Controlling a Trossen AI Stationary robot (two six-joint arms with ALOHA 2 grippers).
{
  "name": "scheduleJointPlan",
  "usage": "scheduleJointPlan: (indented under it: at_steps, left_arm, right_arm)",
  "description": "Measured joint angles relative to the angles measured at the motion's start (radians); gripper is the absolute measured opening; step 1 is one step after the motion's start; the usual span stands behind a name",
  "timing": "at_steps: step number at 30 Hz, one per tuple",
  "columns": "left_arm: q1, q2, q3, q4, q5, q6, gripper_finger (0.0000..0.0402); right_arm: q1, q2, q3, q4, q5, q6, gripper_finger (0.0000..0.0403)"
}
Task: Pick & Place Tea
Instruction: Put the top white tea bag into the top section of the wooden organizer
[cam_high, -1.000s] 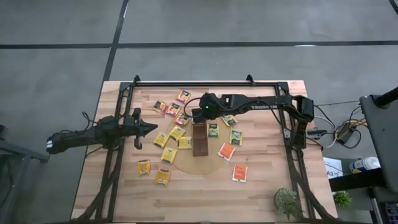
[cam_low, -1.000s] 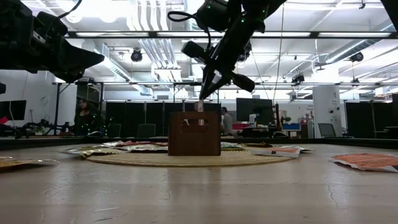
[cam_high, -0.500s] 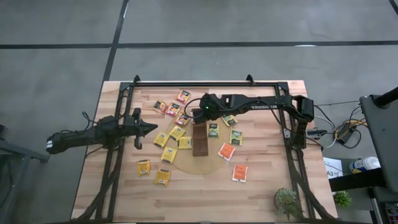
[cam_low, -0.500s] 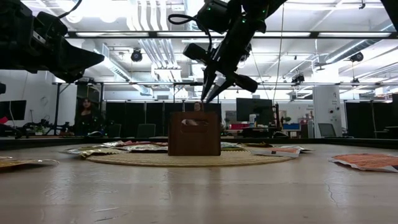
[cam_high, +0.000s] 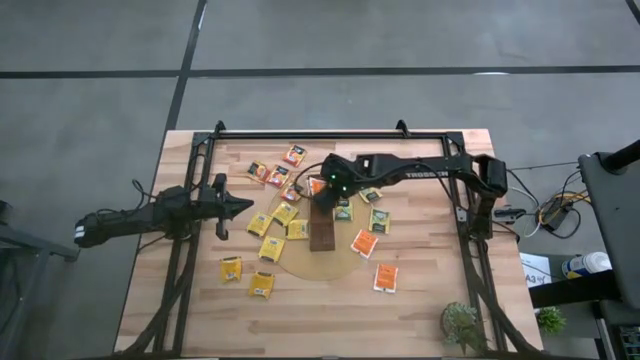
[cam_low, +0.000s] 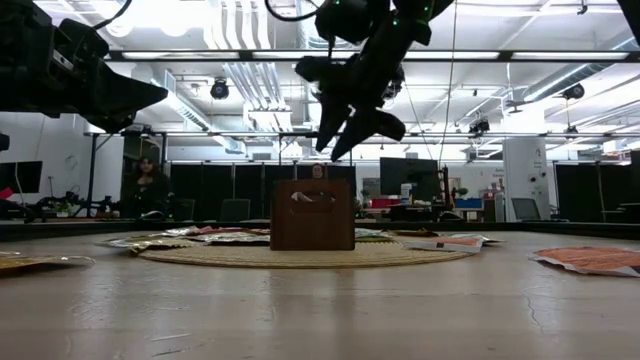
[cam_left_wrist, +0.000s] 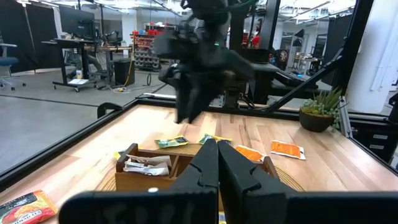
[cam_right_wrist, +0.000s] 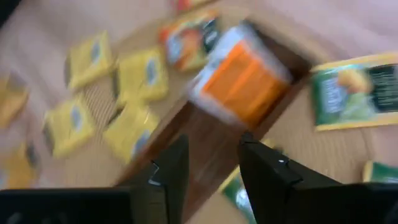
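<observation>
**Right arm over the tray, orange tea bag sitting in it**

So the right gripper (cam_low: 338, 150) hangs just above the far end of the brown tray (cam_high: 322, 228), fingers spread apart and nothing between them. Its wrist camera looks straight down at an orange tea bag (cam_right_wrist: 244, 78) lying in the end compartment, though that shot is smeary so I wouldn't swear how flat it sits.

The tray stands on a round tan mat (cam_high: 322, 265). The other tea bags (cam_high: 286, 213) are scattered on the wooden table (cam_high: 420, 310) around it, yellow ones mostly left of the tray, orange and green ones right.

The left gripper (cam_high: 243, 207) is parked at the table's left side, fingers pinched shut, empty.
</observation>
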Motion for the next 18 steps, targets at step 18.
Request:
scheduleJointPlan:
  at_steps: [18]
  left_arm:
    - [0.0,0.0,0.0,0.0,0.0,0.0,0.0]
  right_arm:
    - [0.151,0.0,-0.019,-0.413,-0.055,-0.319,0.0171]
